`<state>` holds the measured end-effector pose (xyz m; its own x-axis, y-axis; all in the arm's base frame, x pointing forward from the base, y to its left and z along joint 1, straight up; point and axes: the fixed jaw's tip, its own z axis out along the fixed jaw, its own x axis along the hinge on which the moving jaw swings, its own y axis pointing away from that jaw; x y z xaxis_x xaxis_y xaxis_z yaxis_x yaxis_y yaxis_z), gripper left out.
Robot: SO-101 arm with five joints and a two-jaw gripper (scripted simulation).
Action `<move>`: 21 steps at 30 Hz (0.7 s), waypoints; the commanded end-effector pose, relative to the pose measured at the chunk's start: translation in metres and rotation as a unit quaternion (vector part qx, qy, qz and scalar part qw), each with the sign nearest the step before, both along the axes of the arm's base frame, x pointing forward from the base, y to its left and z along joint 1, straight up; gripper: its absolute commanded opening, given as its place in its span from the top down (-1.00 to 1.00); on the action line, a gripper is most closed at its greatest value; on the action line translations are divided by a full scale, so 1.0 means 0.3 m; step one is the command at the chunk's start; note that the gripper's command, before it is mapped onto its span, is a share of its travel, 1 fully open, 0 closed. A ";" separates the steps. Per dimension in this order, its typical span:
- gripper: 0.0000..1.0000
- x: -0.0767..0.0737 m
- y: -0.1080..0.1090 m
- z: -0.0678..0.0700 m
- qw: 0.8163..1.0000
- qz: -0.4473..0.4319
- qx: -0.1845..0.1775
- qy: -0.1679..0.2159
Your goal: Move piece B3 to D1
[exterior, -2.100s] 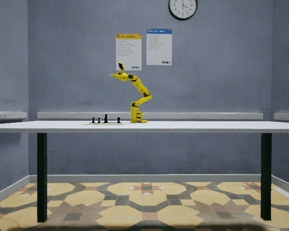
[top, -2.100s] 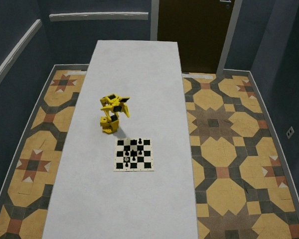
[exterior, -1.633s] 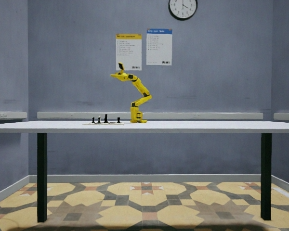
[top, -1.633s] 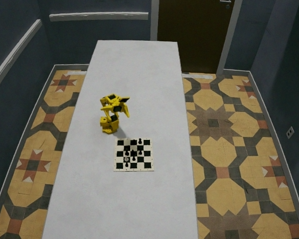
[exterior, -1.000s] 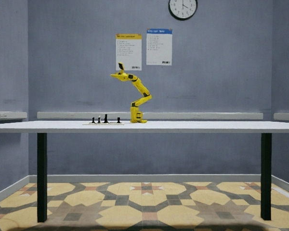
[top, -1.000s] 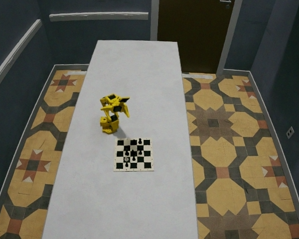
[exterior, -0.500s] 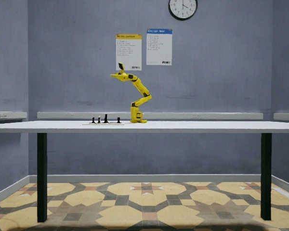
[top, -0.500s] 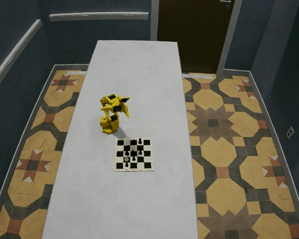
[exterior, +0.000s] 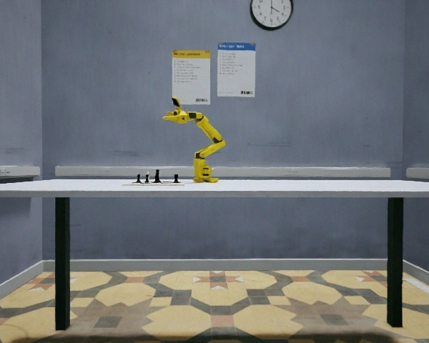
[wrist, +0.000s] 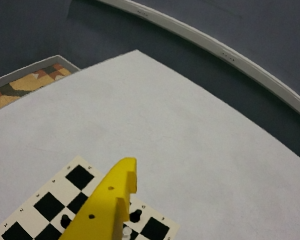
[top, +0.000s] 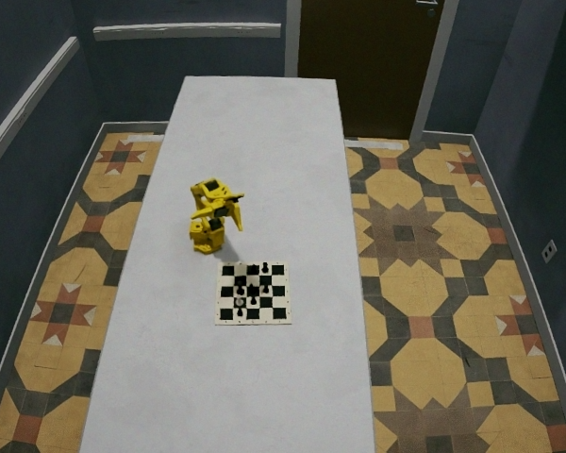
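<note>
The piece on B3 cannot be picked out. The letters and numbers on the edge of the chessboard are too small to read in any view, so neither B3 nor D1 can be placed with certainty. What does show is a small cluster of chess pieces, nearly all black with one paler one, standing upright on the middle and near-arm squares. The board lies flat on the white table.

The gripper is spread wide with nothing between its jaws. In the exterior view it hangs high above the table, well apart from every piece, with one jaw raised and the other pointing forward. In the top view the board lies at about 6 o'clock from the gripper, just past the arm's base. From the side it sits down at about 7 o'clock. The wrist view looks along the yellow fixed jaw toward the board's squares, so the gripper seems already aimed that way.

The coming move is judged to be mainly a long descent with a short reach outward. The neighbouring pieces stand close together, so the jaws risk knocking one over.
</note>
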<state>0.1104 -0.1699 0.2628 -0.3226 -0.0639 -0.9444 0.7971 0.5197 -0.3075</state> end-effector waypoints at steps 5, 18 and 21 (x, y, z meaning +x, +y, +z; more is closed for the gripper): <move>-0.62 -0.035 -0.018 -0.087 0.995 -0.035 0.088 0.020; -0.11 -0.149 0.014 -0.301 0.938 -0.135 0.315 0.054; -0.05 -0.163 0.026 -0.323 0.926 -0.149 0.342 0.057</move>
